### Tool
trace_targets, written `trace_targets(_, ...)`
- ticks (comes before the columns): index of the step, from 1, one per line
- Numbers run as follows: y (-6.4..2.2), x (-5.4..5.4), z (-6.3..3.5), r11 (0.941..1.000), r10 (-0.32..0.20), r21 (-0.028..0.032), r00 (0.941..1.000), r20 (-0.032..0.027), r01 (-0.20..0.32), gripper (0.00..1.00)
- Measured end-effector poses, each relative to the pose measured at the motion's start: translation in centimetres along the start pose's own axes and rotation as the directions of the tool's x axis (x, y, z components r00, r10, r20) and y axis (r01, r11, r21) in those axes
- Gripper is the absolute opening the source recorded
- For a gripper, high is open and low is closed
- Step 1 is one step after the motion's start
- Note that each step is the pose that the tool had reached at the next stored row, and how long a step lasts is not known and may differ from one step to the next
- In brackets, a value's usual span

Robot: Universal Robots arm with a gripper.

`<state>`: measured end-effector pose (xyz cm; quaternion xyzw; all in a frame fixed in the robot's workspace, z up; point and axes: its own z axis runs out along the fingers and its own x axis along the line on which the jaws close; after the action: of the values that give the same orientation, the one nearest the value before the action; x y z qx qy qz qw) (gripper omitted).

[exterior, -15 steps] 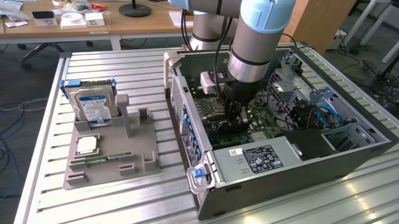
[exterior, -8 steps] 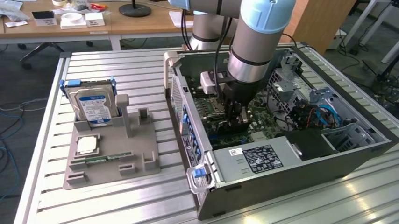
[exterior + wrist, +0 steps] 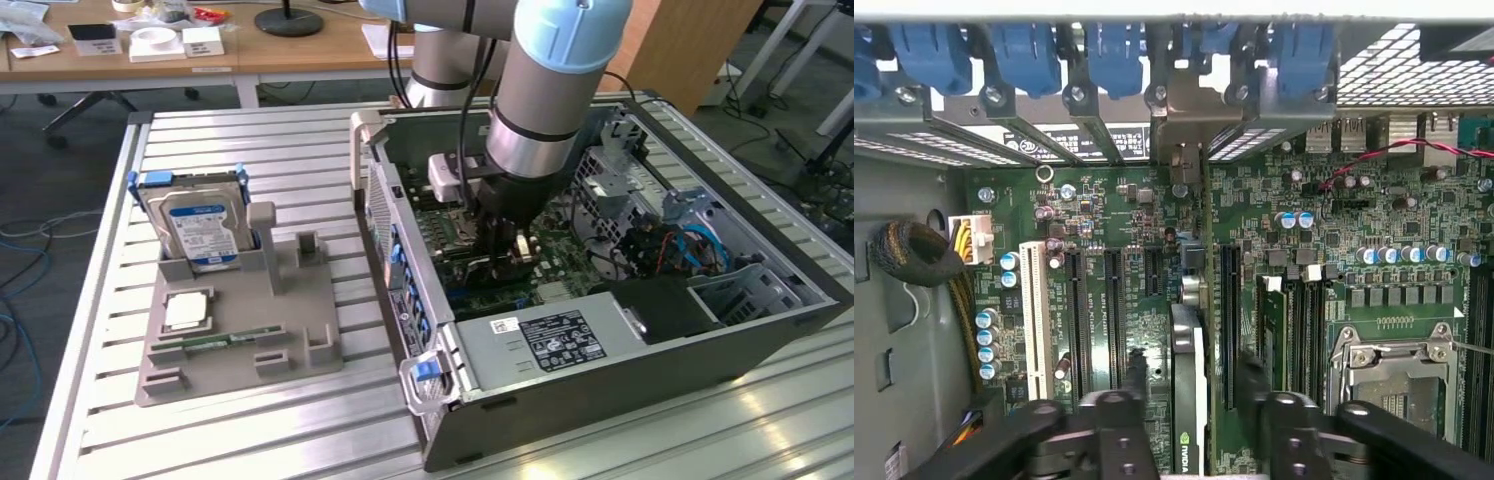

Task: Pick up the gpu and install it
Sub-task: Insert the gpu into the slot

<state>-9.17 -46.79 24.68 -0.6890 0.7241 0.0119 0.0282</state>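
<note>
Now the gpu (image 3: 1189, 390) stands on edge in a motherboard (image 3: 1154, 260) slot inside the open computer case (image 3: 641, 370), low and centre in the wrist view, so the pick-up looks done and the card appears set in place. The gripper (image 3: 1189, 420) straddles it with its fingers (image 3: 1116, 410) spread apart on either side, apparently released. Whether the card is fully seated cannot be told.
</note>
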Motion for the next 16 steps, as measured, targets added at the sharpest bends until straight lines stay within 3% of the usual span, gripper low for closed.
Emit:
trace_targets(1, 0.00, 0.0, -0.01, 1.0000, 0.000, 0.0000, 1.0000, -0.0001, 0.000, 0.51)
trace_targets(6, 0.00, 0.0, -0.26, 1.0000, 0.000, -0.0001, 1.0000, -0.0004, 0.000, 0.51)
trace_targets(16, -0.07, -0.2, -3.11, 1.0000, 0.000, 0.0000, 1.0000, -0.0001, 0.000, 0.51)
